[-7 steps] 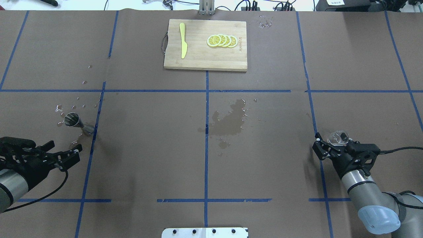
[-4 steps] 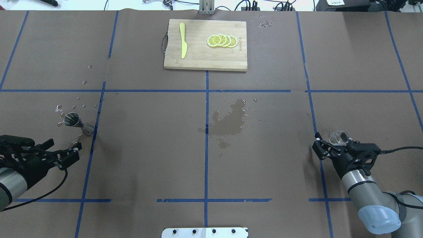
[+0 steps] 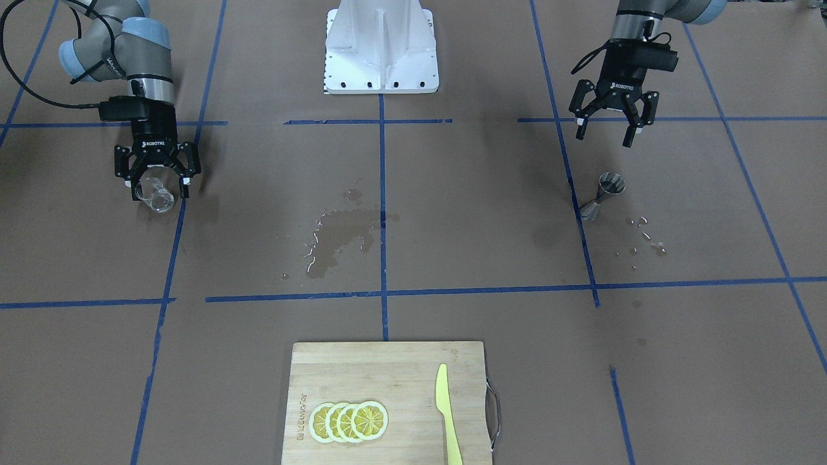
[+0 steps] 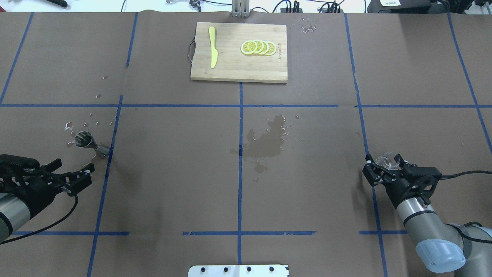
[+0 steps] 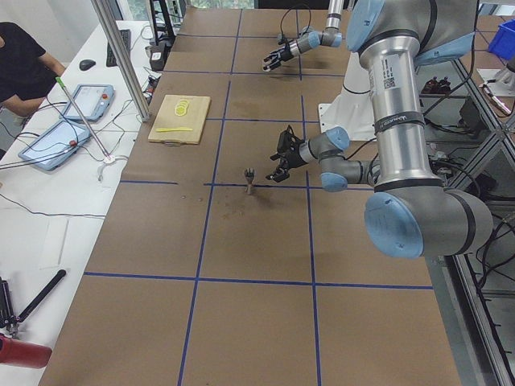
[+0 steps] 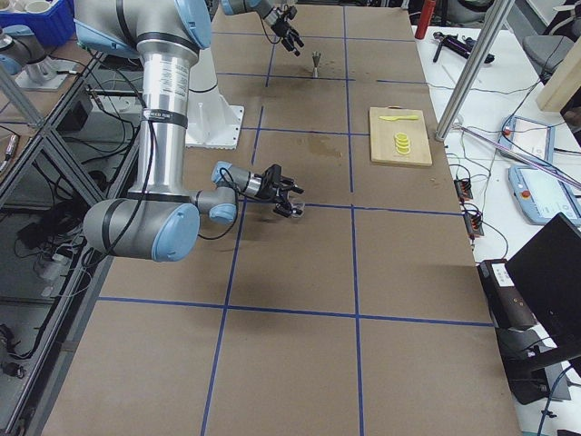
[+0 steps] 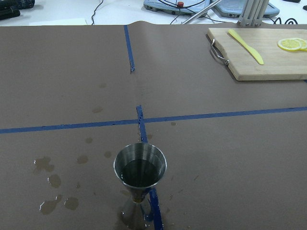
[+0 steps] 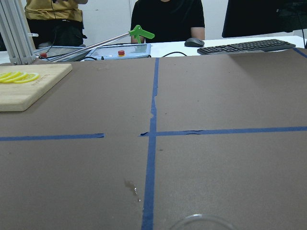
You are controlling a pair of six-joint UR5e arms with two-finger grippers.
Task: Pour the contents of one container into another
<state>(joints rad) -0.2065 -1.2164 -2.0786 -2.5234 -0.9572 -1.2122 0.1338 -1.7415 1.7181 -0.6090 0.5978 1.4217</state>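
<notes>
My left gripper (image 3: 605,124) wide open, short of the metal cup (image 3: 604,194) standing full on the table. Right gripper (image 3: 157,181) apparently clasps the glass (image 3: 154,196). Approach level, close around the waist, avoid tipping.

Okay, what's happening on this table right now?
A pouring setup. The right gripper has its fingers around a clear glass cup low over the table. The left gripper is open and empty, short of a metal jigger that stands upright with liquid in it. A wet patch and droplets mark the paper. A cutting board with lemon slices and a yellow knife sits untouched.
</notes>
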